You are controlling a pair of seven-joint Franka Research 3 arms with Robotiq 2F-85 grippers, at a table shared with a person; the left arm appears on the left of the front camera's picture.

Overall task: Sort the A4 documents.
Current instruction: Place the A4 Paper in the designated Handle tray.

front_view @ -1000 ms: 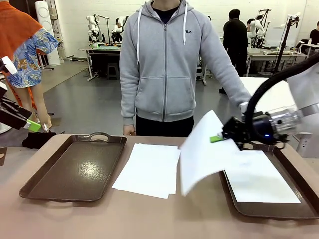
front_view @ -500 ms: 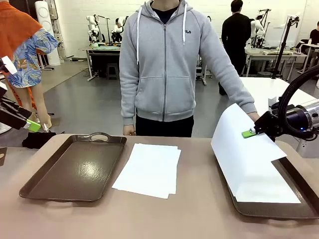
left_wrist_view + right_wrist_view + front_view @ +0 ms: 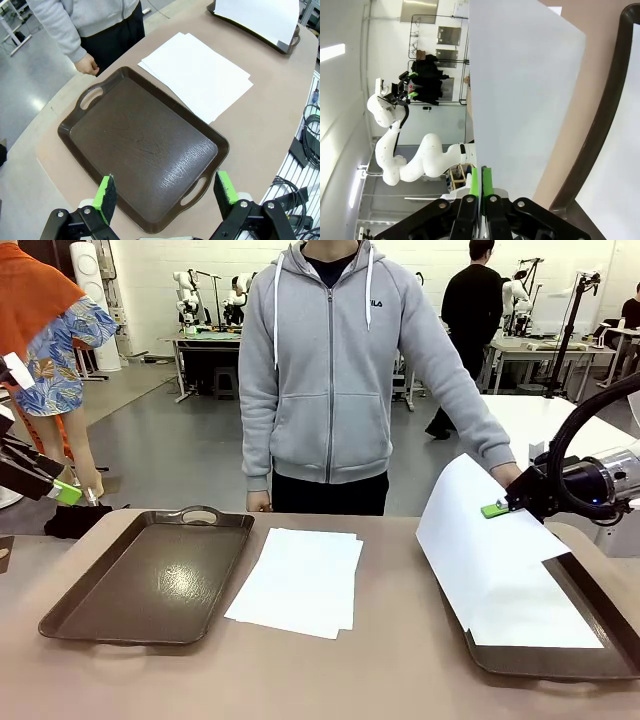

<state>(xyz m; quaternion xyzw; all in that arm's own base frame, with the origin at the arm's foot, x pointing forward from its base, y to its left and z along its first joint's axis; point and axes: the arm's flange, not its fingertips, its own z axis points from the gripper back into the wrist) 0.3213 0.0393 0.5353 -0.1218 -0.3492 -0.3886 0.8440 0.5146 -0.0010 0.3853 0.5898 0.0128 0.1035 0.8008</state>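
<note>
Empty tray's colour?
The tray is dark glossy brown; it shows best in the left wrist view.

— The tray (image 3: 150, 580) at nine o'clock?
— Brown plastic, glossy with a fine leathery grain (light glares off it). The A4 documents (image 3: 300, 580) are matt white paper; the tabletop (image 3: 400, 662) smooth, matt.

A white sheet (image 3: 520, 90) is clamped edgewise between the right hand's (image 3: 480, 174) pressed-together fingers, beside a brown tray's rim (image 3: 602, 120) on the counter (image 3: 595, 50).
</note>
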